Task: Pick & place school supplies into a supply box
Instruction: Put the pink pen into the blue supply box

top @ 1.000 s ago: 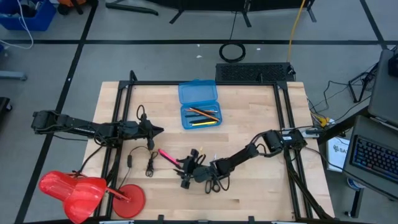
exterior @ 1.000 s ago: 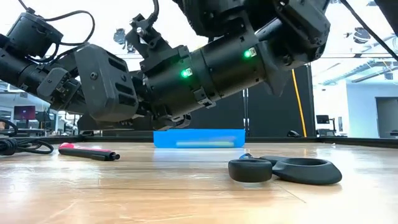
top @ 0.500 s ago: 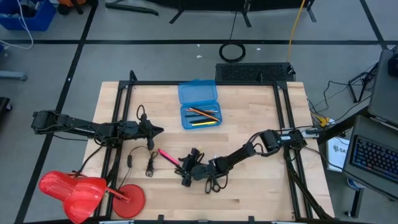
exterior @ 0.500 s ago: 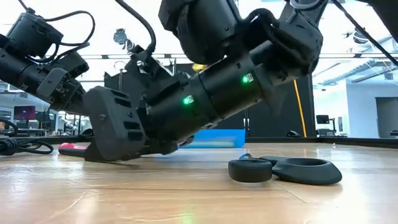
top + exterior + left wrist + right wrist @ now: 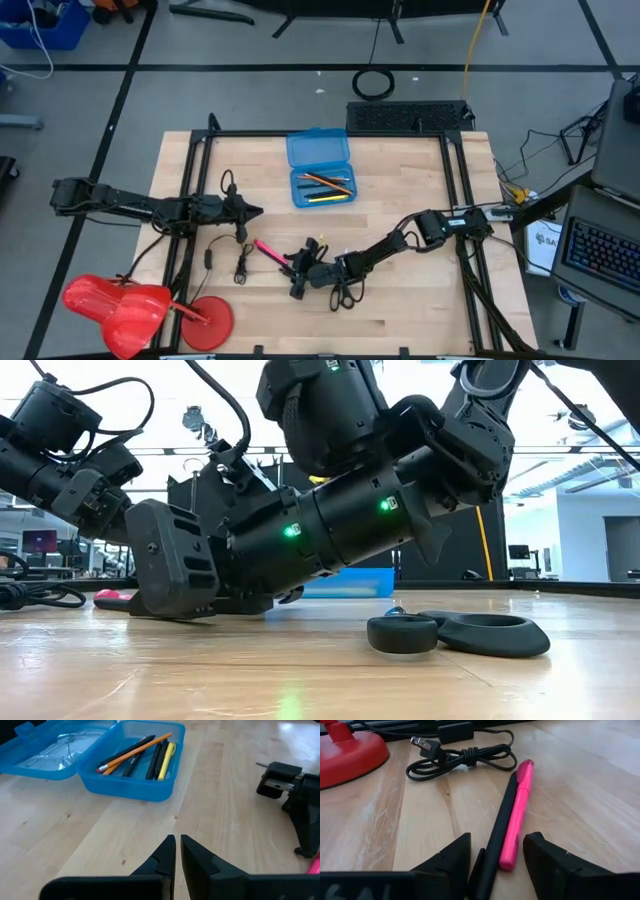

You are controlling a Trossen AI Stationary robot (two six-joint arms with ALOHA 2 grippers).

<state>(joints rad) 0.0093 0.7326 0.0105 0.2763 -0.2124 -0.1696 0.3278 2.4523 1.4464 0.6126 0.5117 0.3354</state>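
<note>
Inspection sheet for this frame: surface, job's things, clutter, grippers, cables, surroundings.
Surface: light wooden table, black frame rails along its sides.
Job's things: open blue supply box holding pencils and pens; pink pen beside a black pen on the wood; scissors lying flat near the right arm.
Clutter: red stand at the table's corner.
Grippers: right gripper low at the table, open, fingers either side of the two pens' ends; left gripper shut, clear of the table's things.
Cables: coiled black cable with plug.
Surroundings: keyboard beside the table.
</note>
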